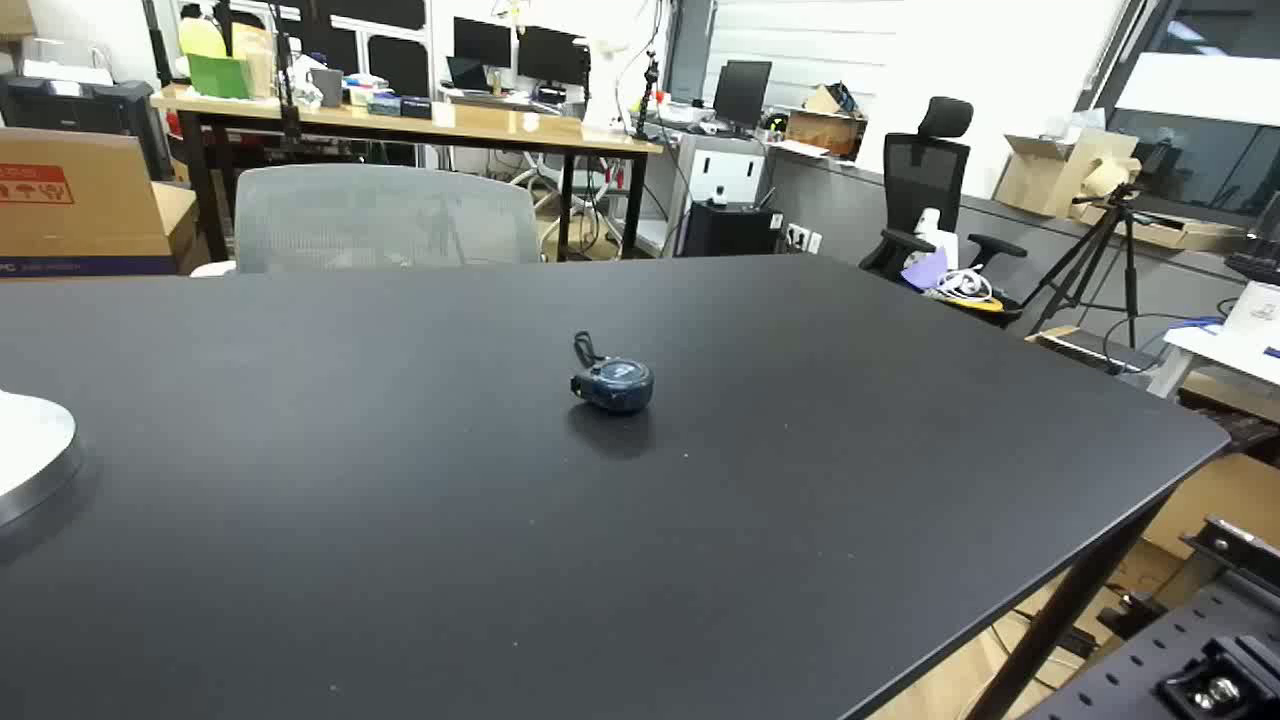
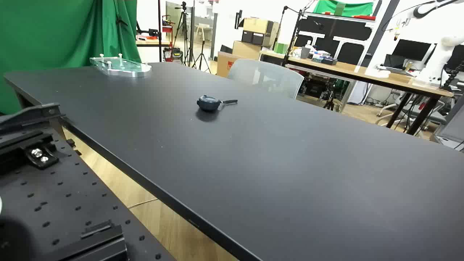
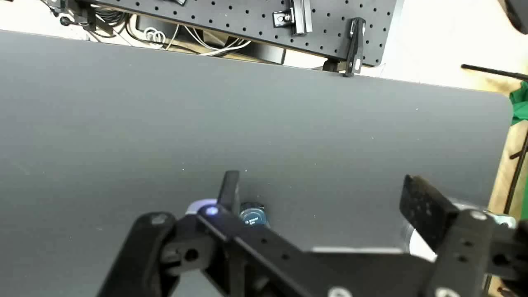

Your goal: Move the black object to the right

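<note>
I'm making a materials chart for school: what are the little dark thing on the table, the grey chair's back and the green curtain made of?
Dark thing: probably hard plastic, maybe with rubber, slightly shiny; light catches its top. Grey chair back: likely mesh, dull; shapes behind show faintly through. Green curtain: looks like cloth, matte; it hangs in soft folds.

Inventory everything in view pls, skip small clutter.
table: one, black, all views
tape measure: one, dark blue, on table
pegged board: one, silver-edged, table end
perforated plate: one, black, beside table
chairs: several, grey or black, one at table
desks: several, tan or white, background
second robot arm: one, white, on desk
curtain: one, green, beyond table
boxes: several, brown, background
monitors: several, black, background
tripods: several, black, background
gripper: one, black, open above table
</note>
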{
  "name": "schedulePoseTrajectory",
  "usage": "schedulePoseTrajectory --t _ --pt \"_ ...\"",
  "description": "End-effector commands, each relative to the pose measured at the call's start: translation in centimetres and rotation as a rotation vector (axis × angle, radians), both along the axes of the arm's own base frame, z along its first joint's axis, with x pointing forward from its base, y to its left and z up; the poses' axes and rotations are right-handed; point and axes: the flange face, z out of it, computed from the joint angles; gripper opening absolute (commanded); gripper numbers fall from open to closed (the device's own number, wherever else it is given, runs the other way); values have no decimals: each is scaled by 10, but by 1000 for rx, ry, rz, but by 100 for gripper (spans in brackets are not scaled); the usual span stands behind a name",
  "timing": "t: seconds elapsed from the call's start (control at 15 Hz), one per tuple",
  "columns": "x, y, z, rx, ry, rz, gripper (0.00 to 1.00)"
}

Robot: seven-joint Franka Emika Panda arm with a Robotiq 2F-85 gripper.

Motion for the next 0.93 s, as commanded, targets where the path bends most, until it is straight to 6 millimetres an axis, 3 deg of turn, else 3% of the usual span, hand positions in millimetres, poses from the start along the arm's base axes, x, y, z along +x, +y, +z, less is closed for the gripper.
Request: schedulePoseTrajectory --t 0.0,0.87 --pt "1 0 1 0 -1 0 100" --pt "4 0 2 -34 -44 -2 100"
